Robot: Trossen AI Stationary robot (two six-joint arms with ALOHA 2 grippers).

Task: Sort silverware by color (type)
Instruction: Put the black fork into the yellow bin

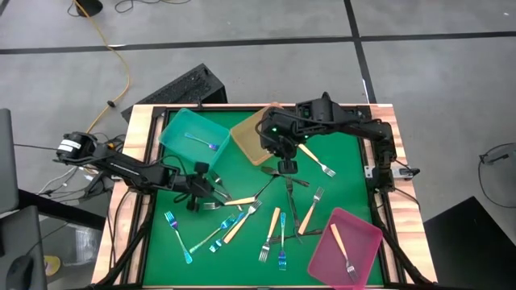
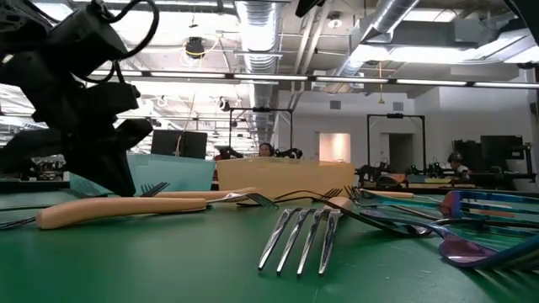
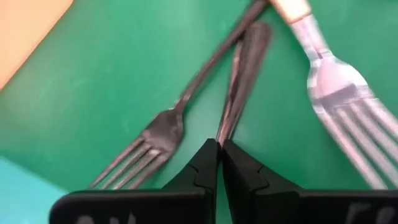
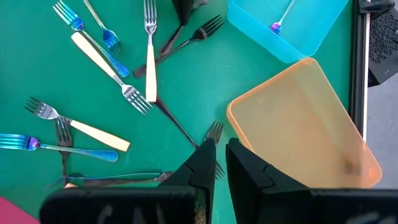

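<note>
Silverware [image 1: 242, 217] is scattered over the green table [image 1: 339, 173], mostly from centre toward 6 o'clock: blue forks, cream-handled forks and dark grey pieces, several crossing. One blue fork [image 1: 201, 142] lies in the teal tray [image 1: 173, 129] at 11 o'clock; one cream-handled fork [image 1: 342, 250] lies in the pink tray [image 1: 367, 229] at 5 o'clock. The amber tray [image 1: 246, 133], near 12 o'clock, holds nothing visible.

Left gripper [image 3: 219, 147] is down at about 9 o'clock of centre, fingers fully closed, tips pinching the end of a dark grey handle [image 3: 245, 68]. A dark grey fork [image 3: 155, 134] lies just beside it, a cream-handled fork [image 3: 339, 93] on the other side.

Right gripper [image 4: 216, 149] hangs just past centre toward 12 o'clock, by the amber tray's edge, fingers nearly together with a narrow gap. A dark fork [image 4: 214, 132] lies on the table well below its tips, not held.
</note>
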